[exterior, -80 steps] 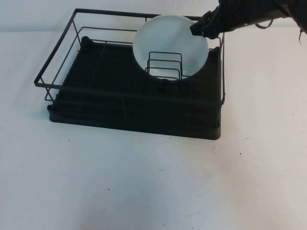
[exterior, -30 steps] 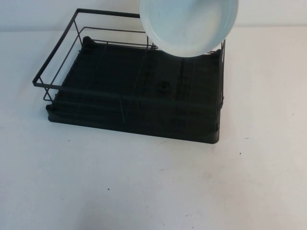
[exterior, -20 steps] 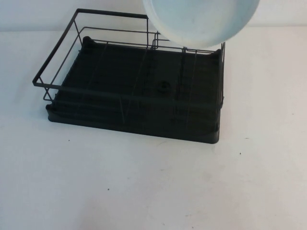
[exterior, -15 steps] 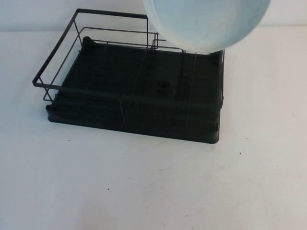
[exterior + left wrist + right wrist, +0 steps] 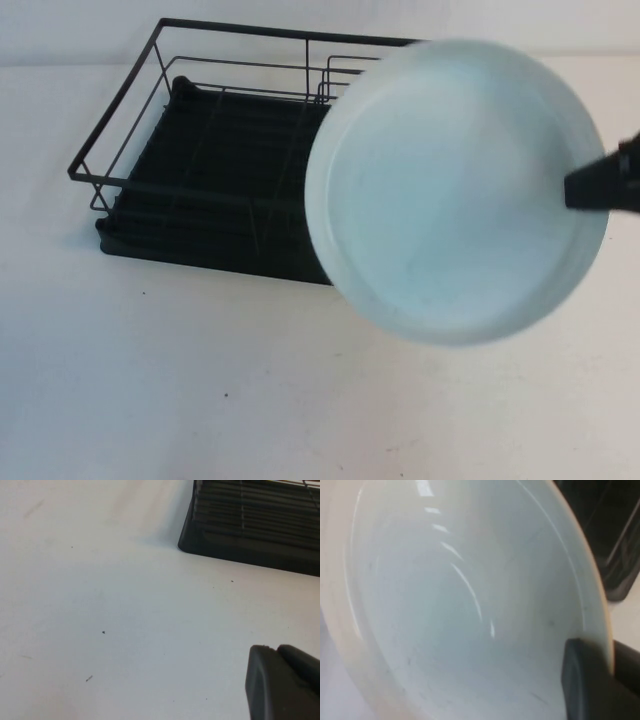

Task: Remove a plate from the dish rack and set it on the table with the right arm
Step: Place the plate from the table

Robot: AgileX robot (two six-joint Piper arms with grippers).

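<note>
The right gripper (image 5: 598, 185) had its fingers clenched on the round white plate's (image 5: 455, 190) right rim, high above the black wire dish rack (image 5: 215, 150), mid-carry; lowering onto the white table (image 5: 200, 400) should follow, while the left gripper (image 5: 282, 685) sat parked near-left, fingers shut.

1. The plate (image 5: 455, 190) is a plain white round one with a low raised rim. It's up in the air over the right side of the dish rack, face toward the camera, and the right gripper (image 5: 585, 188) has it pinched at its right edge.
2. The dish rack (image 5: 200, 160) is a black wire frame on a ribbed black drip tray, sitting at the back of the table.
3. The table (image 5: 200, 380) is flat white with a few tiny dark specks.
</note>
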